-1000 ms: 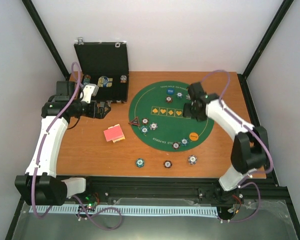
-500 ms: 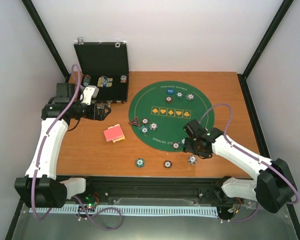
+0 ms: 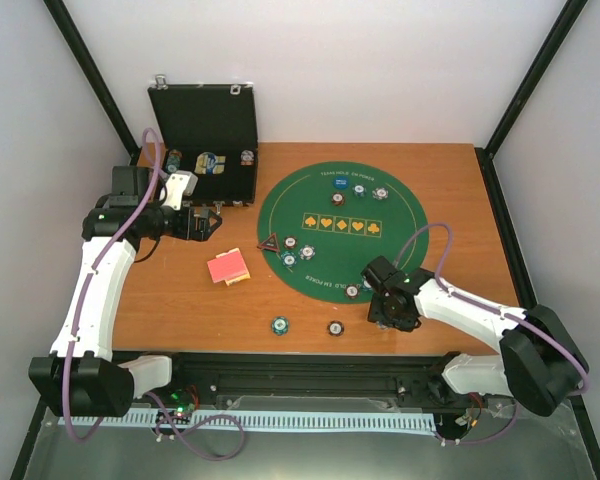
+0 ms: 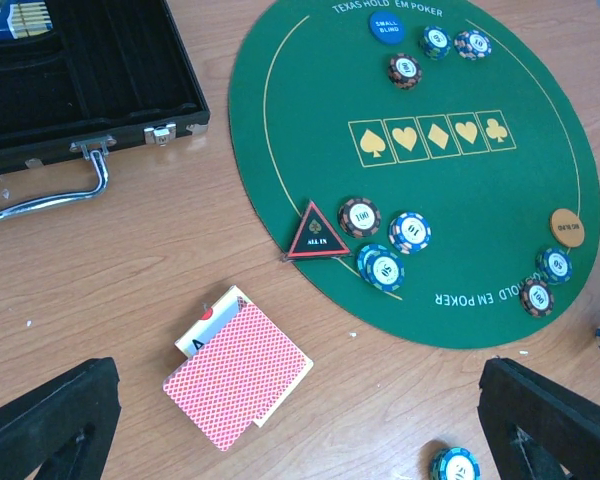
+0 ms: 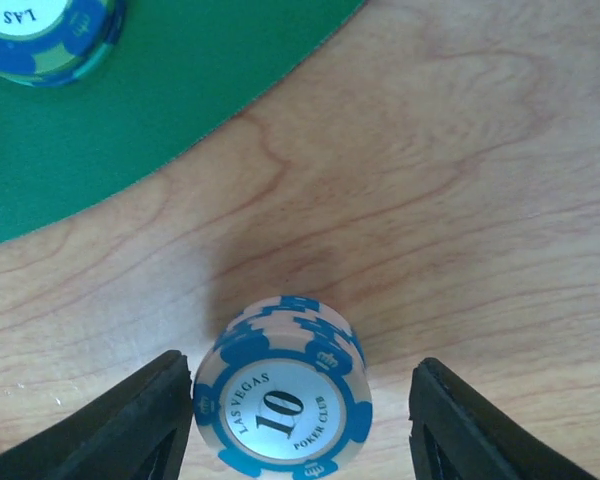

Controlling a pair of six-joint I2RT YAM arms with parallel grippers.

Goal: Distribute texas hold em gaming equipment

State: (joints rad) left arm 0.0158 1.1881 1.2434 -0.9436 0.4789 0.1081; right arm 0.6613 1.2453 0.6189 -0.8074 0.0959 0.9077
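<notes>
A short stack of white-and-blue "10" poker chips point(image 5: 280, 400) stands on the wood just off the green mat's front edge. My right gripper point(image 5: 300, 410) point(image 3: 392, 310) is open and straddles it. The left finger point(image 5: 150, 425) is almost against the stack and the right finger point(image 5: 470, 430) stands clear of it. My left gripper point(image 4: 300, 430) point(image 3: 208, 222) hangs wide open and empty above the red-backed cards point(image 4: 238, 375) point(image 3: 228, 267). The black triangle marker point(image 4: 316, 233) lies at the mat's left edge beside brown and blue chips point(image 4: 385, 235). A blue disc point(image 4: 386, 27) and an orange disc point(image 4: 567, 227) lie on the mat.
The round green mat point(image 3: 320, 205) fills the table's middle. The black case point(image 3: 205, 150) stands open at the back left with chips inside. Two single chips point(image 3: 279, 325) point(image 3: 335, 327) sit near the front edge. More chips point(image 4: 440, 45) lie at the mat's far side.
My right arm swung from the far side of the mat to the front edge and came down around the white chip stack, its jaws narrowing slightly. The left arm has not moved.
</notes>
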